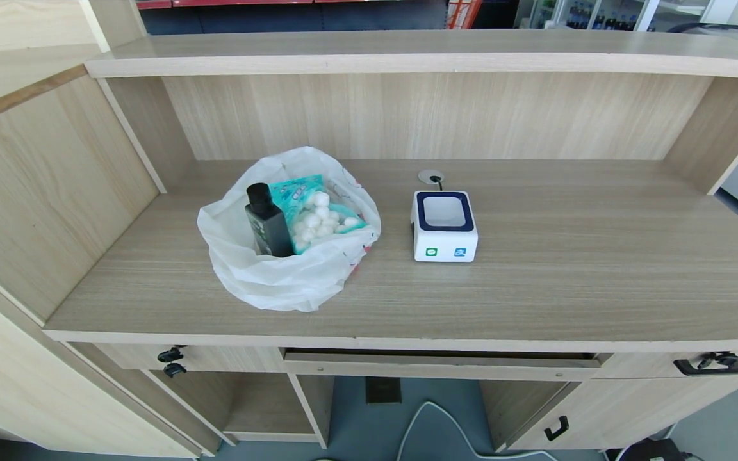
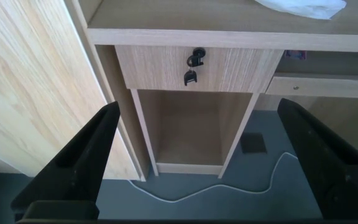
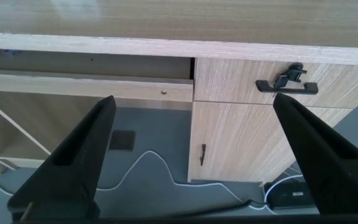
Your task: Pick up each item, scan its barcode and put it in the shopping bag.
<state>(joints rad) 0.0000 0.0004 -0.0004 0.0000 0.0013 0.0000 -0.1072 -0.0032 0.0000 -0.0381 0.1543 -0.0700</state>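
A white plastic shopping bag (image 1: 279, 272) stands open on the left half of the wooden counter (image 1: 535, 294). Inside it a dark bottle with a black cap (image 1: 266, 221) stands upright beside a teal pack of white cotton balls (image 1: 314, 214). To the bag's right sits a white barcode scanner with a dark-framed window (image 1: 444, 225). My left gripper (image 2: 197, 155) hangs open below the counter's front edge, facing the left drawer. My right gripper (image 3: 197, 155) hangs open too, low before the right-hand cabinet. Nothing is between the fingers of either.
A raised shelf and side walls enclose the counter at the back and both sides. Below the front edge are a left drawer with a key (image 2: 191, 68), a pull-out tray (image 1: 439, 365) and a right drawer with a black handle (image 3: 288, 81). Cables lie on the floor.
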